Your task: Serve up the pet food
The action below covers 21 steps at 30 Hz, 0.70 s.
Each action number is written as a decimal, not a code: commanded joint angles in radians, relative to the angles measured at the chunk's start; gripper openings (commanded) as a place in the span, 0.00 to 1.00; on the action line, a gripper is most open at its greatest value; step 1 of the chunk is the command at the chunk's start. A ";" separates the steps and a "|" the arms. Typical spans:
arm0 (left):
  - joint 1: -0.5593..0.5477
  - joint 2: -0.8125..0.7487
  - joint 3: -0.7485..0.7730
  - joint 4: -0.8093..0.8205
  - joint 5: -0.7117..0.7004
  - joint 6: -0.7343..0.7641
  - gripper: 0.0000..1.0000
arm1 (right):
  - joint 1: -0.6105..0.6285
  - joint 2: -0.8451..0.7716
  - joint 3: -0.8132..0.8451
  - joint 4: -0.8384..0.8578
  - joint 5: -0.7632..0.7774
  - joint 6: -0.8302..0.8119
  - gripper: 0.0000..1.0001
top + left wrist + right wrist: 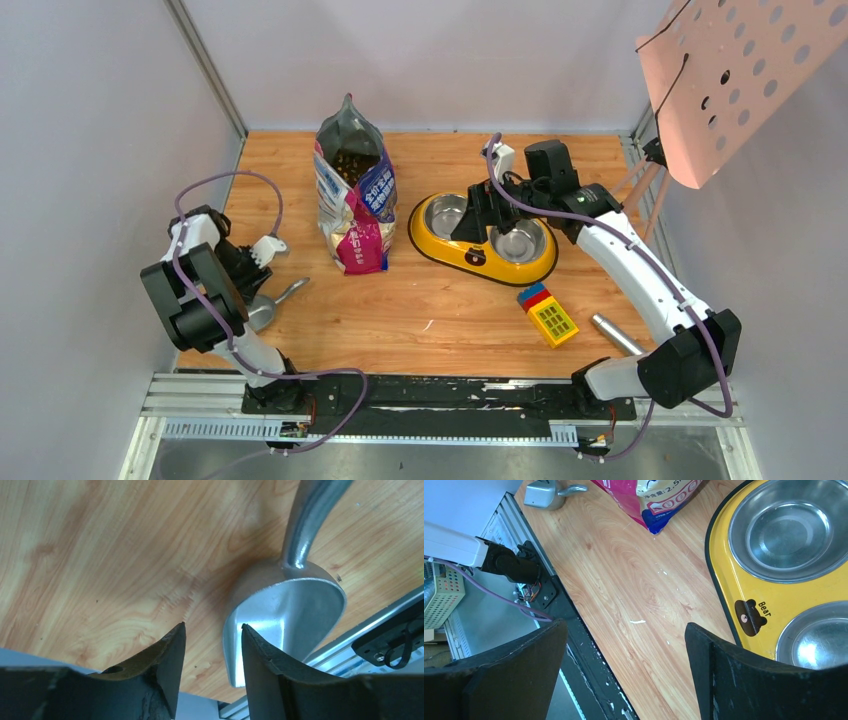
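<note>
I see the pet food (350,163) inside the unsealed top of the cat food bag (357,215), which stands upright on the counter (430,315). Left of the bag, my left hand (213,630) hangs low over the metal scoop (292,602), its fingers parted by a narrow gap with the scoop's rim beside one finger and nothing clamped. Right of the bag, my right hand (626,627) is spread wide above the yellow feeder (744,587).

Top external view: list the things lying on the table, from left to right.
metal scoop → cat food bag → yellow double-bowl feeder → coloured toy block → metal cylinder
</note>
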 commanded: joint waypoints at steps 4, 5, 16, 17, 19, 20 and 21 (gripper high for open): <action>0.011 0.047 -0.004 0.035 0.019 0.007 0.41 | -0.003 -0.028 0.009 0.006 0.017 -0.017 0.88; 0.012 0.047 -0.011 0.033 0.021 0.011 0.38 | -0.003 -0.029 0.006 0.007 0.019 -0.019 0.88; 0.011 0.020 -0.078 -0.010 0.082 -0.001 0.17 | -0.004 -0.016 0.001 0.018 0.034 -0.041 0.88; 0.011 0.010 -0.083 -0.015 0.086 -0.006 0.11 | -0.004 -0.016 0.000 0.020 0.035 -0.043 0.88; 0.011 -0.022 -0.081 -0.056 0.103 -0.018 0.03 | -0.003 -0.016 0.003 0.023 0.039 -0.055 0.88; 0.011 -0.040 -0.073 -0.072 0.126 -0.023 0.01 | -0.004 -0.017 0.008 0.025 0.046 -0.061 0.87; 0.011 -0.091 -0.068 -0.114 0.143 -0.024 0.00 | -0.004 -0.018 0.013 0.025 0.054 -0.067 0.87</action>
